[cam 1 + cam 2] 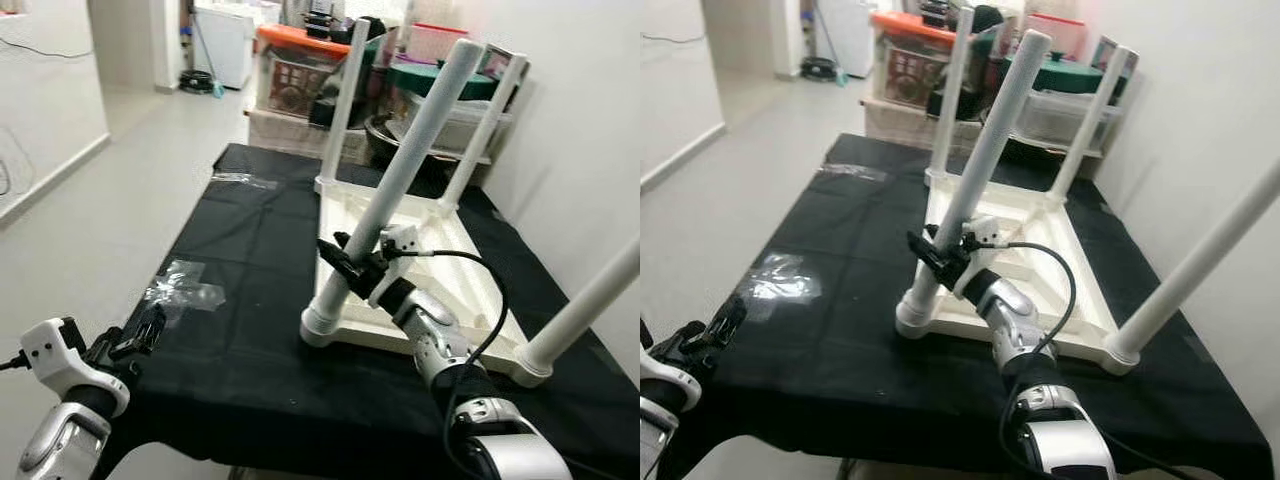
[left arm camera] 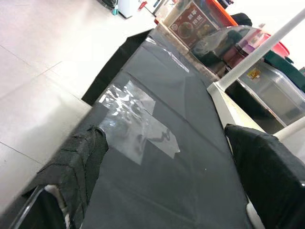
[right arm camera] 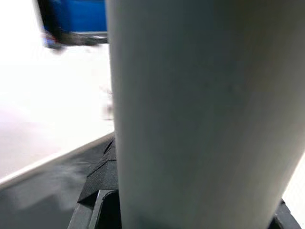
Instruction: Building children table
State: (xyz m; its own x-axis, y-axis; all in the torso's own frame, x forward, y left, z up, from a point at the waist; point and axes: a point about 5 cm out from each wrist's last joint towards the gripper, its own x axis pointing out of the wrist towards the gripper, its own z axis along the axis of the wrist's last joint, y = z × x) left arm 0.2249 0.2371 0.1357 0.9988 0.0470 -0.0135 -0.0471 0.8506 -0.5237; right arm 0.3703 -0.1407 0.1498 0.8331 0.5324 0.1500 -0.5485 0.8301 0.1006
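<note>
Right hand (image 1: pixel 352 262) clamped on white table leg (image 1: pixel 400 182); left hand (image 1: pixel 135 340) open, no legible labels.

Silver jointed arms, white wrist housings, a looping black cable (image 1: pixel 487 300), black-fingered end effectors.

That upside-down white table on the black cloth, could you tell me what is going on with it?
The robot is assembling the children's table, which lies top-down with four legs up. Its right gripper is clamped around the near left leg, low on the leg above its socket. The left gripper hovers open at the cloth's near edge, beside clear tape stuck to the cloth.
</note>
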